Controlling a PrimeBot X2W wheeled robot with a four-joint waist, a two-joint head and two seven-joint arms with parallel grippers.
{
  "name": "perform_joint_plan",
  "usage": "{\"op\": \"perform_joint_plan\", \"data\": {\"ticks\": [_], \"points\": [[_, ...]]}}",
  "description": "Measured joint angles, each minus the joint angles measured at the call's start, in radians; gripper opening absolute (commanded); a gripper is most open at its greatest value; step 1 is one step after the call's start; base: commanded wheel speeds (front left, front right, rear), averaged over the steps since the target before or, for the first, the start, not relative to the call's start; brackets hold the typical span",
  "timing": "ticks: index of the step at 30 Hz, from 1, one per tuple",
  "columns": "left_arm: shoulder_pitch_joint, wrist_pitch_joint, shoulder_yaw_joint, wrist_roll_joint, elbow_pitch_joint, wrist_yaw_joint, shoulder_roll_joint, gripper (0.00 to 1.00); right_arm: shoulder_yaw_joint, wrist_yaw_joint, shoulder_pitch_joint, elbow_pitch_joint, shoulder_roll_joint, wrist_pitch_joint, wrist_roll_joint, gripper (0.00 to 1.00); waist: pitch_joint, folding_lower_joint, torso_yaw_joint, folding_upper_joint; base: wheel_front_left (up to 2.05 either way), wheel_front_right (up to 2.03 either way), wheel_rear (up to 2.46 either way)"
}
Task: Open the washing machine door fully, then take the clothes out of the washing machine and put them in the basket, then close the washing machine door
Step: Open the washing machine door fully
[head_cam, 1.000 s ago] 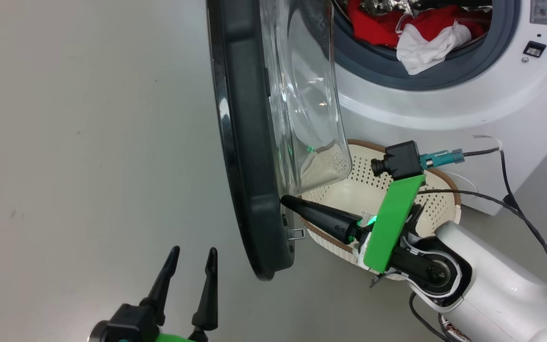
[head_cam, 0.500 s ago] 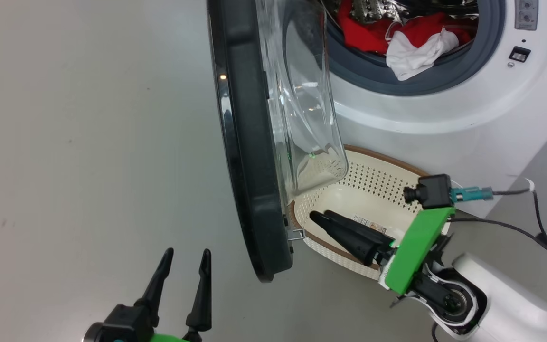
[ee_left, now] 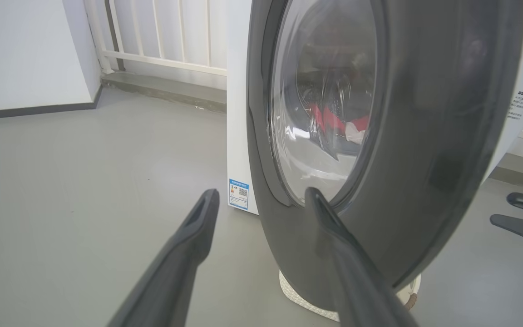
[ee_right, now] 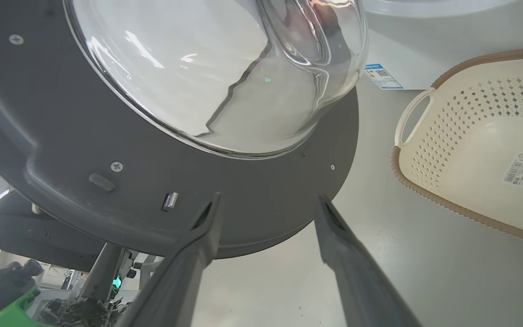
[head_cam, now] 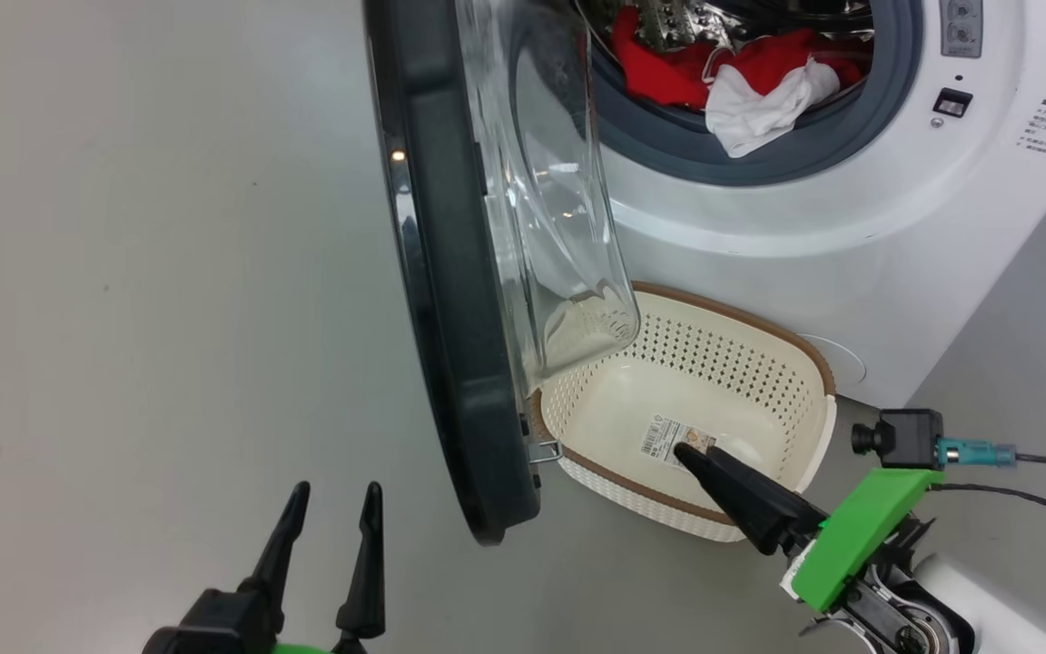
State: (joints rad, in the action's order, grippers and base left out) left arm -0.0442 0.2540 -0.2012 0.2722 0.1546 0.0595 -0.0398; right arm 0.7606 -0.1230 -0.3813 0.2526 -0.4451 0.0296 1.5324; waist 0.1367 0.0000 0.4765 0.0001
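Observation:
The washing machine door (head_cam: pixel 450 318) stands swung out edge-on, its glass bowl (head_cam: pixel 550 209) facing the white washing machine (head_cam: pixel 850 227). The red clothes (head_cam: pixel 659 68) and a white cloth (head_cam: pixel 759 104) lie in the drum mouth. Below the opening, the cream basket (head_cam: pixel 732 313) sits on the floor with just a paper label inside. My right gripper (head_cam: pixel 682 450) hovers over the basket's near rim. In the right wrist view it (ee_right: pixel 267 197) is open and apart from the door's inner face (ee_right: pixel 252 190). My left gripper (head_cam: pixel 335 490) is open, left of the door, empty (ee_left: pixel 261 193).
Grey floor spreads to the left of the door. A black cable (head_cam: pixel 1013 459) trails from my right wrist camera. A white railing (ee_left: pixel 161 36) and wall stand behind the machine. The basket's handle (ee_right: pixel 413 116) is close under the door's lower edge.
My right gripper has opened and drawn back from the door's lower edge, down and right to the basket's near rim. The head camera has shifted; the left gripper stays open.

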Motion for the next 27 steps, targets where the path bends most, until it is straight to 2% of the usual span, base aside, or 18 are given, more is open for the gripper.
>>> {"op": "perform_joint_plan", "data": {"ticks": [8, 16, 18, 23, 24, 27], "points": [[0.009, 0.0, 0.013, -0.009, 0.008, -0.008, 0.0, 1.0, -0.002, 0.0, 0.049, 0.049, -0.034, 0.134, -0.038, 1.0, -0.015, -0.0001, -0.023, 0.0, 0.0, 0.0, 0.0], [0.026, 0.0, 0.033, -0.012, 0.015, -0.015, 0.0, 1.0, -0.013, 0.0, 0.058, 0.176, -0.042, 0.218, -0.174, 1.0, -0.026, 0.0, -0.045, 0.0, 0.0, 0.0, 0.0], [0.026, 0.0, 0.035, -0.018, 0.016, -0.016, 0.0, 1.0, -0.077, 0.0, 0.075, 0.194, -0.023, 0.218, -0.235, 1.0, -0.028, -0.0001, -0.05, 0.0, 0.0, 0.0, 0.0], [0.026, 0.0, 0.039, -0.018, 0.017, -0.016, 0.0, 1.0, -0.252, 0.0, 0.127, 0.184, 0.029, 0.219, -0.477, 1.0, -0.031, -0.0001, -0.059, 0.0, 0.0, 0.0, 0.0], [0.026, 0.0, 0.039, -0.018, 0.017, -0.016, 0.0, 1.0, -0.252, 0.0, 0.127, 0.184, 0.029, 0.219, -0.477, 1.0, -0.031, -0.0001, -0.059, 0.0, 0.0, 0.0, 0.0], [0.027, 0.0, 0.04, -0.018, 0.017, -0.016, 0.0, 1.0, -0.345, 0.0, 0.18, 0.16, 0.071, 0.219, -0.614, 1.0, -0.032, -0.0001, -0.061, 0.0, 0.0, 0.0, 0.0]]}}
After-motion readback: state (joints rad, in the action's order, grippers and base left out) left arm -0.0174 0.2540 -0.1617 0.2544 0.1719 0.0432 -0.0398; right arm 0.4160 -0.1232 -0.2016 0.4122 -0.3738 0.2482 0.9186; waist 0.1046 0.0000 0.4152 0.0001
